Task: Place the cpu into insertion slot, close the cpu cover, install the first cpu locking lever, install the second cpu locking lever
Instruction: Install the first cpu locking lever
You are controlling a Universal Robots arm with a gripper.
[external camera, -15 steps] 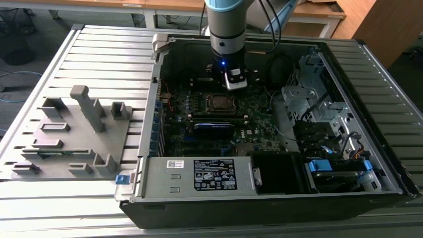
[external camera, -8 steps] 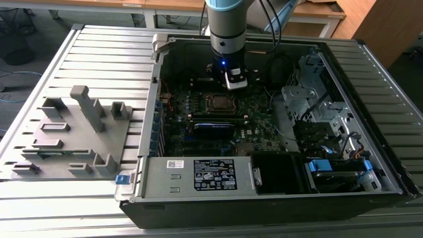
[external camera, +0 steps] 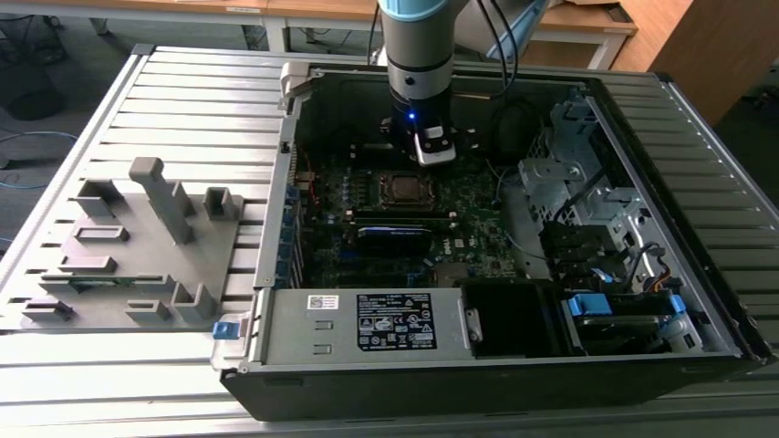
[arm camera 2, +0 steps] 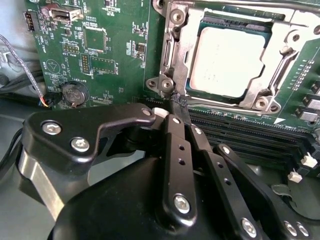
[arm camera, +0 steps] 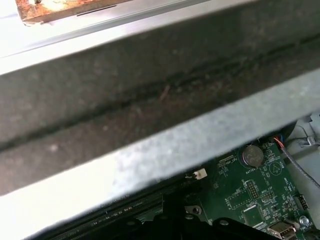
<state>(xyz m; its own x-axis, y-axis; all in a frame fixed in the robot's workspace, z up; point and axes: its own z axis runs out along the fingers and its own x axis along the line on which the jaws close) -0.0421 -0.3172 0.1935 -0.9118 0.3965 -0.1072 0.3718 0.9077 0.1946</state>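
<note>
Now gripper (arm camera 2: 176, 102) clenched, fingertips together at socket corner; cpu (arm camera 2: 227, 61) seated in insertion slot (arm camera 2: 175, 55) just beyond, cpu cover (arm camera 2: 280, 70) down.

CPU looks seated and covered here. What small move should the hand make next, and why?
Probably a short press on what looks like a lever rod by the socket corner. The cpu lies seated with the cpu cover down around it, and the hand sits right at that corner.
</note>
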